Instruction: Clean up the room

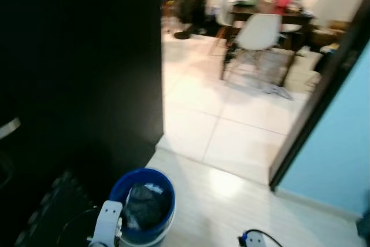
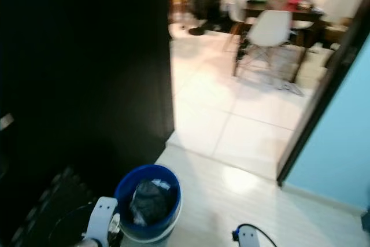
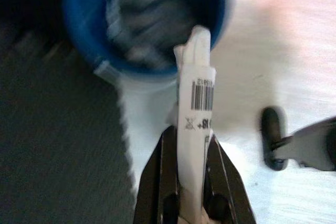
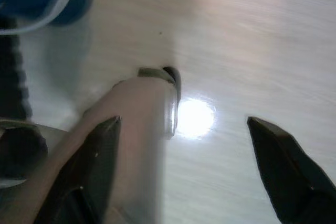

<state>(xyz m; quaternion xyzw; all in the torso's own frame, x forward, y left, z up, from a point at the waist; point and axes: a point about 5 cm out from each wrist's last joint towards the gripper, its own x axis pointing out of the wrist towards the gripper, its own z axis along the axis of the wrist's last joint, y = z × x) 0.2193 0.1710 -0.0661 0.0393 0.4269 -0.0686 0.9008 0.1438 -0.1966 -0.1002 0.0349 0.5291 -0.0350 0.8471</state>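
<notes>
The round blue plastic bucket, holding dark crumpled rubbish, is sitting on the pale floor. The left gripper is pinching a light, stiff white barcoded packet mid-length above it; the right gripper is gaping wide.

Landmark: blue bucket on the pale floor, dark crumpled stuff inside.
Left of bucket: dark mat and black door, blocked.
Right of bucket: bare floor up to the light blue wall.
Beyond bucket: open doorway onto tiled floor.
Far beyond: white chair and cluttered surface stand in the way.
Bucket mouth: left gripper clamped on white tube at the rim.
</notes>
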